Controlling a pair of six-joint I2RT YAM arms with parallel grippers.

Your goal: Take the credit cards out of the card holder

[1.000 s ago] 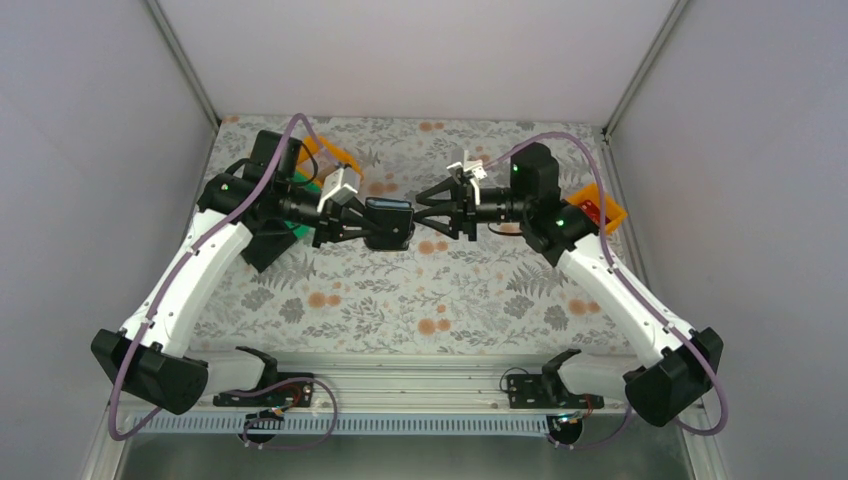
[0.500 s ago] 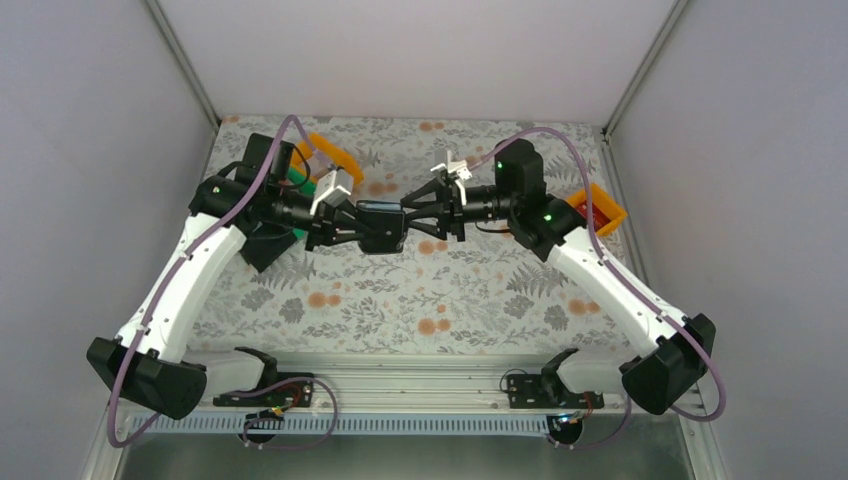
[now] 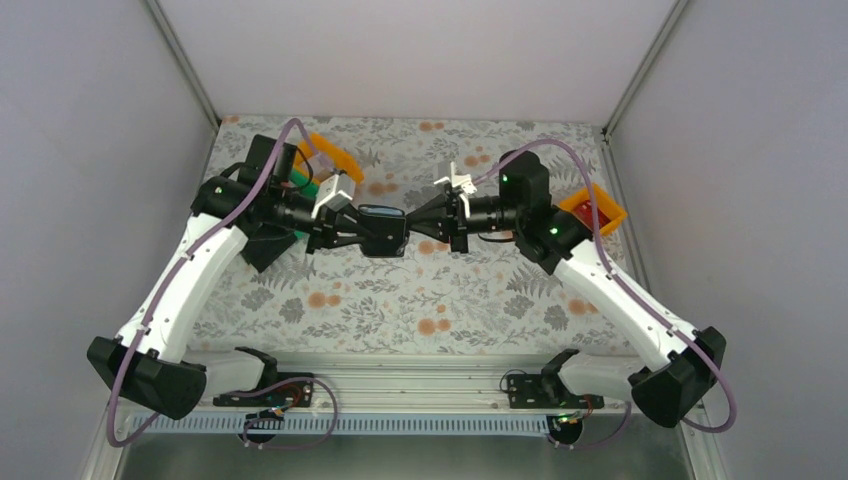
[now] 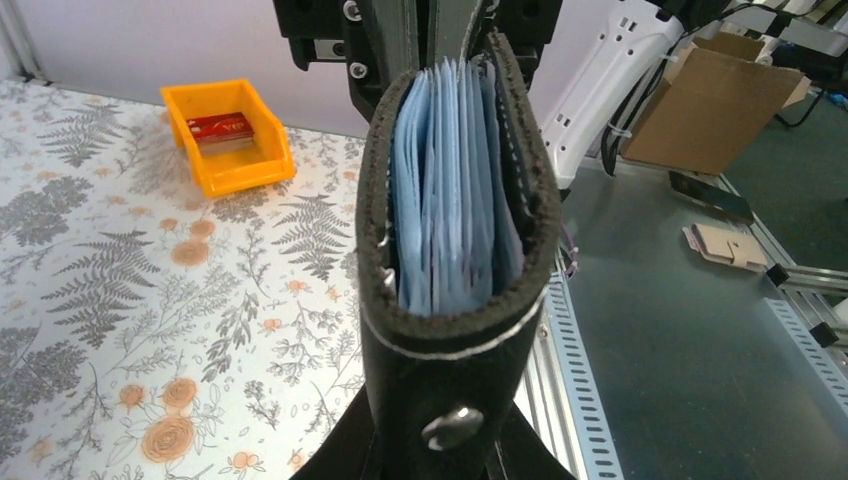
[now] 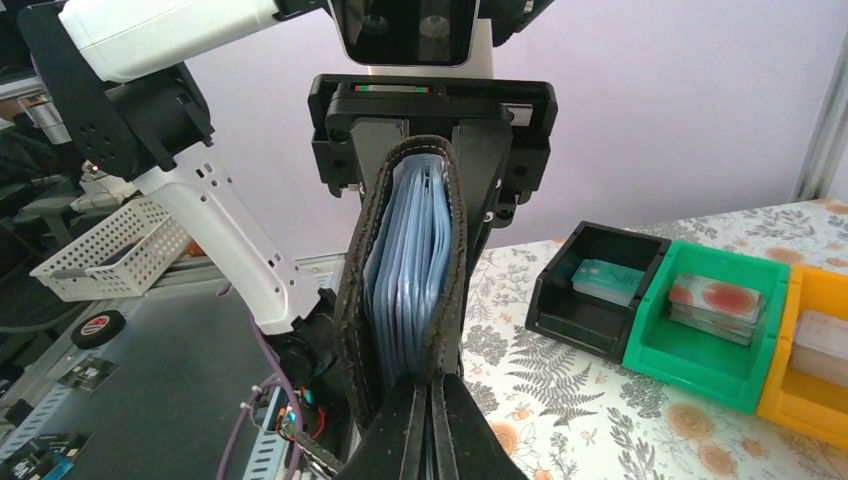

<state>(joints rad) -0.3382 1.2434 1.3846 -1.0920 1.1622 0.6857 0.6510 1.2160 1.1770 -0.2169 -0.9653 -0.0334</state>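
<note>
The black card holder (image 3: 385, 222) hangs in the air over the mat, held edge-on between both arms. My left gripper (image 3: 372, 232) is shut on its spine end, by the snap (image 4: 452, 428). Bluish inner leaves (image 4: 450, 200) fan out between the covers. My right gripper (image 3: 412, 222) meets the open end, its fingers (image 5: 430, 425) shut on a thin bluish sheet there. I cannot tell whether that sheet is a credit card or a pocket. Other credit cards lie in trays: teal (image 5: 608, 280), reddish (image 5: 715, 305), pale (image 5: 822, 345) and red (image 4: 222, 127).
A black tray (image 5: 585, 300), a green tray (image 5: 700, 345) and an orange tray (image 5: 815, 395) stand in a row behind the left arm. Another orange tray (image 3: 595, 208) sits at the far right of the mat. Booth walls close in the mat's sides.
My right gripper has moved left onto the holder's open end and gone from open to shut. The left gripper with the holder shifted slightly left.
</note>
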